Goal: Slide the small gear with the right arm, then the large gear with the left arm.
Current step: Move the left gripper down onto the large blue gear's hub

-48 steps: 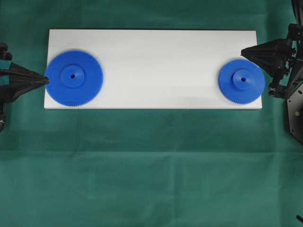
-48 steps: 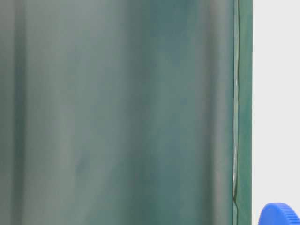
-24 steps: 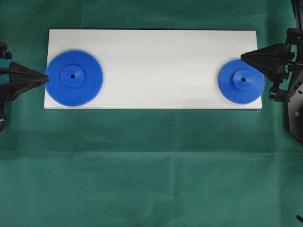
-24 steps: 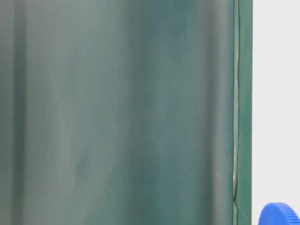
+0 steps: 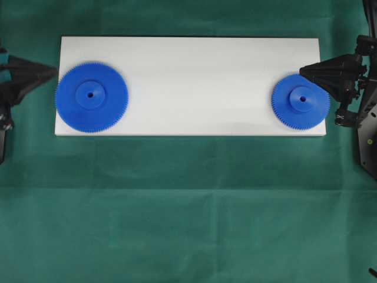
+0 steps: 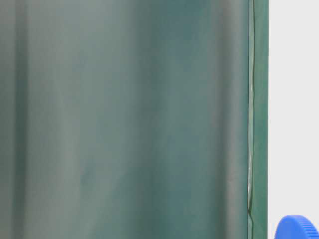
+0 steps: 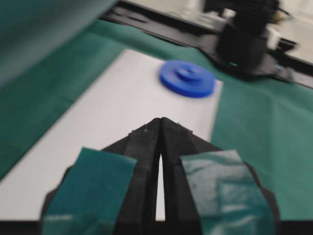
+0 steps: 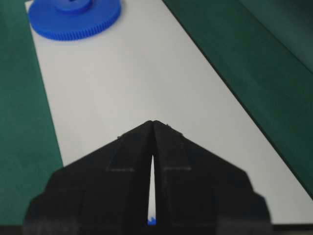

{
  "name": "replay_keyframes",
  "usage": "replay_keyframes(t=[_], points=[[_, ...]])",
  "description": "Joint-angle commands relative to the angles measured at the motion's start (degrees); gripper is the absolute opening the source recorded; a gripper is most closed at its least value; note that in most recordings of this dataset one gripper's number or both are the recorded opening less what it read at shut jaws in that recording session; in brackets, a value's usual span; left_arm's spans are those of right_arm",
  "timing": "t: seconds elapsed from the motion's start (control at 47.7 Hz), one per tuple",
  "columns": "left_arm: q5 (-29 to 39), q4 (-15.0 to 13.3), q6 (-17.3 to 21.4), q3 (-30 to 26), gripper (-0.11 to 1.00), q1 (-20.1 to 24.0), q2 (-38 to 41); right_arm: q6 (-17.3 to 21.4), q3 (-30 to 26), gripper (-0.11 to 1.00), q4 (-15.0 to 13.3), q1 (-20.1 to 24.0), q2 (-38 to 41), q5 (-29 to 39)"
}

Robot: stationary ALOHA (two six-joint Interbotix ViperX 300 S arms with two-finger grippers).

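Left end effector (image 5: 54,71) moved off large gear (image 5: 92,96) | both end effectors pinched together, empty | small gear (image 5: 300,101) blue, toothed

Green cloth (image 5: 188,206) under a white board (image 5: 194,65).

On the board (image 5: 194,82), the large gear (image 5: 91,96) lies at the left end, the small gear (image 5: 300,101) at the right.

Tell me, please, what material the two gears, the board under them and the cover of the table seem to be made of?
Small gear and large gear: likely moulded plastic, uniform blue, slight sheen, fine crisp teeth. White board: rigid, smooth, matte; plastic or coated wood, unclear. Green cover: cloth, shown by soft creases.
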Motion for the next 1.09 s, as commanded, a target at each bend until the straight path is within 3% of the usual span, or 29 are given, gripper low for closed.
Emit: replay_keyframes(t=[0.0,0.126,0.419,0.796,1.069], points=[[0.18,-0.09,0.00,-0.97,0.00,1.76,0.70,0.09,-0.53,0.50,-0.09,0.09,0.09,-0.79],[2.72,-0.09,-0.09,-1.58,0.00,2.20,1.41,0.09,-0.44,0.50,-0.09,0.09,0.09,-0.88],[16.79,-0.09,-0.18,-5.36,0.00,2.11,8.79,0.09,-0.44,0.50,-0.09,0.09,0.09,-0.88],[18.11,-0.09,-0.18,-9.23,0.00,-0.53,23.55,0.18,-0.35,0.50,-0.09,0.09,0.09,-0.88],[18.63,0.00,-0.09,-9.76,0.00,-0.35,29.27,0.26,-0.35,0.50,-0.09,0.18,0.09,-0.79]])
